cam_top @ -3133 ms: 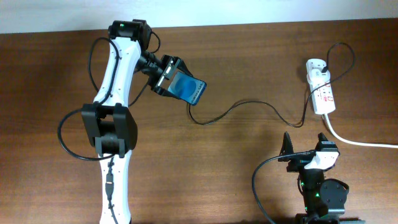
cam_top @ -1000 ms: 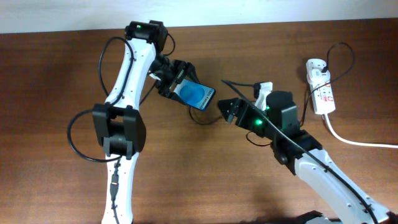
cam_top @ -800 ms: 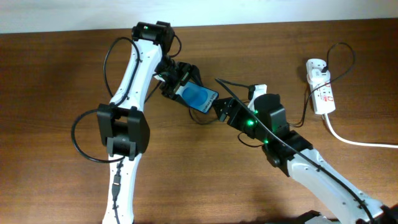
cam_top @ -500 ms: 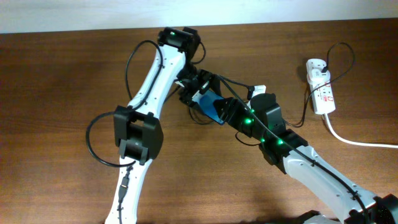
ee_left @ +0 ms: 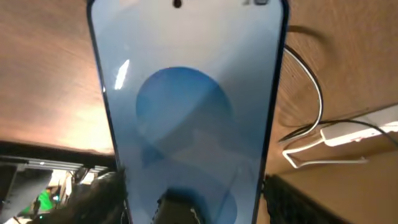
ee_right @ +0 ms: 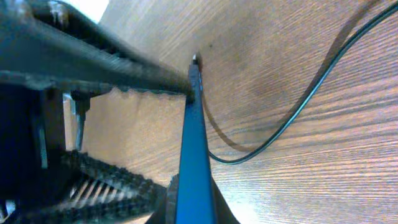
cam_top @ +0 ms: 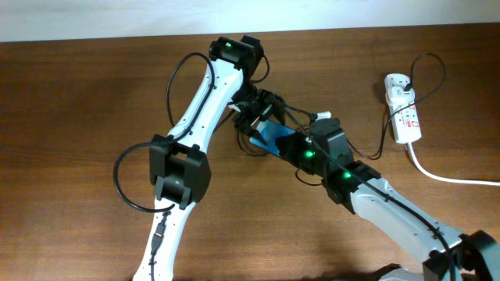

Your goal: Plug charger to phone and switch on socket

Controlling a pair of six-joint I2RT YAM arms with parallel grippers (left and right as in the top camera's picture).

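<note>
Even, bright lighting; glare on the phone (ee_left: 186,118); near parts of wrist views blurred.

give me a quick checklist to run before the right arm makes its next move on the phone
1. Phone secured: ok. The left gripper is shut on the phone, screen facing its wrist camera.
2. Right gripper in position: ok. The right gripper sits at the phone's free end in the overhead view.
3. Plug tip in the right gripper: no; its fingers are closed on the phone's edge.
4. Plug seated in the phone's port: cannot tell; the port is out of sight.
5. Cable slack: ok. The charger cable curves loosely, not taut.
6. Power strip switch: cannot tell; too small to read, and neither gripper is near it.
</note>
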